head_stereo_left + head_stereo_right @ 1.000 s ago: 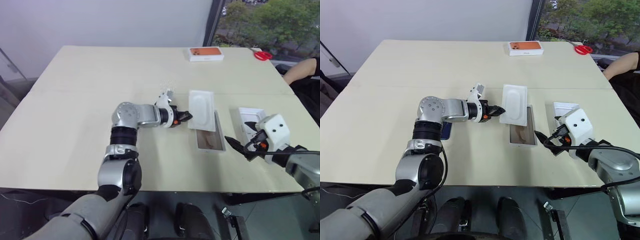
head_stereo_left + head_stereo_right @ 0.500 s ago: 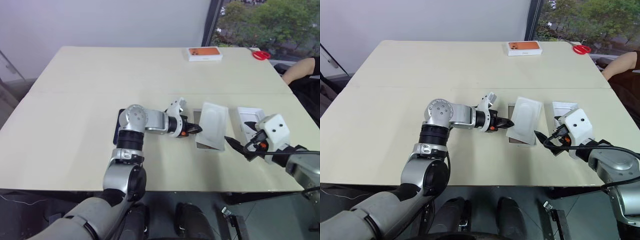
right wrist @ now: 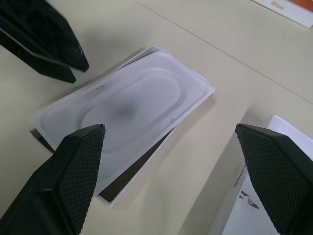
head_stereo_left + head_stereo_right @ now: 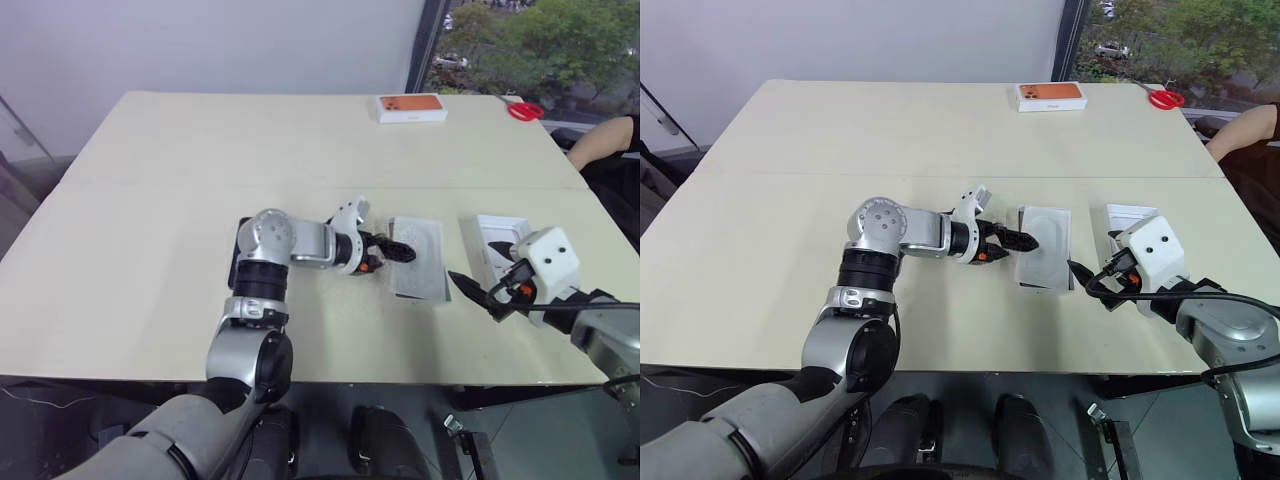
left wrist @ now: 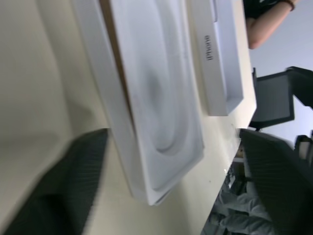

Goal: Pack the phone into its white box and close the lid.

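The white box [image 3: 110, 200] lies right of the table's middle, its brownish floor showing at one end. A white insert with an oval recess [image 4: 419, 256] lies flat on top of it and covers most of it. My left gripper [image 4: 392, 252] is open at the insert's left edge, holding nothing. The phone [image 4: 237, 248] is a dark slab on the table behind my left elbow, mostly hidden by the arm. The lid [image 4: 493, 236] rests open side up to the right of the box. My right gripper [image 4: 472, 291] hovers open in front of the lid, just right of the box.
An orange-topped box [image 4: 411, 106] and red scissors [image 4: 525, 110] sit at the far edge of the table. A person's arm [image 4: 603, 141] reaches in at the right edge. The left and far parts of the tabletop are bare.
My left gripper carried the tilted insert mainly toward me, laid it flat on the white box and opened, letting it go. The right arm has kept still.
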Tool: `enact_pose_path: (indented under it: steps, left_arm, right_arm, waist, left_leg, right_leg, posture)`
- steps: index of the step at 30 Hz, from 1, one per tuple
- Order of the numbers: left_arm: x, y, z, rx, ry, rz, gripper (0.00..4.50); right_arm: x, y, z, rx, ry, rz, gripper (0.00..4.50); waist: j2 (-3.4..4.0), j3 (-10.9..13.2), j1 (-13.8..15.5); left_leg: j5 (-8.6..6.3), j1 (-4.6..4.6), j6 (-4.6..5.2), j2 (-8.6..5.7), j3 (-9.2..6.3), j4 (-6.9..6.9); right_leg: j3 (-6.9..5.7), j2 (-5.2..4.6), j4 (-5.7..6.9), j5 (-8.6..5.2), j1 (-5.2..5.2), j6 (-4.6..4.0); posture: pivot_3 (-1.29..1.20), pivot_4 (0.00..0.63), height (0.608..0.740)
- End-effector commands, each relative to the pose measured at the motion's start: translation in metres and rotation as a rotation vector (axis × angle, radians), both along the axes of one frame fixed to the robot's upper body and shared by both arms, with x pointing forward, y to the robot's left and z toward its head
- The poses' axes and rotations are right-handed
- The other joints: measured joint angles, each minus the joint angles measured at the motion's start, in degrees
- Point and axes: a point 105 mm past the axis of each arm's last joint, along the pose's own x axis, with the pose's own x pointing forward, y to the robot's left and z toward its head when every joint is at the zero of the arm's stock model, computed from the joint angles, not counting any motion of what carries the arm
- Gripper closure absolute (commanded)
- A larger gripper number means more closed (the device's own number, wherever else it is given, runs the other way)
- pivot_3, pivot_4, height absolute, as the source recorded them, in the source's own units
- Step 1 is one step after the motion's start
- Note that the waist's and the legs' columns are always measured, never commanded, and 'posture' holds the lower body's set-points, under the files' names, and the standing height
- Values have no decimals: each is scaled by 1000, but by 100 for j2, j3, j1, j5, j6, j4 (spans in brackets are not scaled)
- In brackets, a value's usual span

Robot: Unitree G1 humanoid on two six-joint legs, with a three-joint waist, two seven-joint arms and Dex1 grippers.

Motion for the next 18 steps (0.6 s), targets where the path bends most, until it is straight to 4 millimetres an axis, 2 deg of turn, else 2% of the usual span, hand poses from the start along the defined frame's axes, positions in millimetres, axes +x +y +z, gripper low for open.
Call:
enact_pose_path:
  steps: [1, 4, 6, 7, 8, 11, 13, 15, 18]
  left_arm:
    - [7, 21, 26, -99, -95, 18, 30]
    - [18, 47, 39, -84, -270, 71, 0]
    - [26, 67, 41, -19, -434, 113, 0]
    - [30, 83, 39, 43, -540, 132, 0]
    - [32, 93, 37, 86, -613, 132, 0]
    - [33, 105, 34, 139, -741, 113, 0]
    - [33, 107, 34, 146, -779, 104, 0]
    - [22, 120, 23, 217, -923, -9, 0]
    - [10, 129, 12, 238, -1006, -127, 0]
  right_arm:
    - [3, 11, 8, -10, -11, 25, 0]
    - [12, 17, 7, 43, 25, -4, 904]
    - [16, 24, 5, 53, 59, -3, 1826]
    - [21, 27, 3, 46, 75, -4, 2305]
    - [24, 30, 2, 38, 85, -6, 2893]
    - [31, 33, 1, 38, 101, -26, 4409]
    - [33, 33, 1, 39, 108, -33, 4466]
    - [53, 37, -5, -8, 117, -81, 4466]
    - [72, 42, -11, -35, 147, -123, 4466]
  waist:
    - [1, 0, -36]
    - [3, -1, -128]
    - [8, -4, -161]
    - [11, -6, -150]
    - [12, -6, -159]
    - [11, -5, -114]
    - [10, -5, -25]
    - [12, -6, -41]
    - [16, -8, -144]
  left_leg:
    - [0, 1, 0, 1, 0, 0]
    - [1, 3, -1, 8, 0, -2]
    - [4, 4, -7, 10, -1, -5]
    - [7, 4, -12, 10, -1, -7]
    - [10, 5, -18, 9, -1, -8]
    - [14, 1, -25, 8, -2, -9]
    - [13, -6, -24, 1, -4, -6]
    - [11, -9, -20, -7, -1, -3]
    - [9, -2, -16, -7, 20, -6]
  right_leg:
    - [1, 0, 1, 0, 0, 0]
    - [1, 5, 9, 0, -6, -1]
    - [2, 4, 10, 1, -7, -2]
    - [3, 3, 11, 1, -7, -3]
    - [2, 0, 11, 1, -6, -4]
    - [7, -5, 7, -11, -8, -28]
    - [4, -17, 4, -12, -10, -30]
    - [3, -28, -1, -12, -10, -30]
    - [12, -39, -2, -12, -13, -31]
  posture:
    - [0, 150, 740]
    - [0, 150, 740]
    - [0, 150, 740]
    - [0, 150, 740]
    - [0, 150, 740]
    - [0, 150, 740]
    - [0, 150, 740]
    - [0, 150, 740]
    - [0, 150, 740]
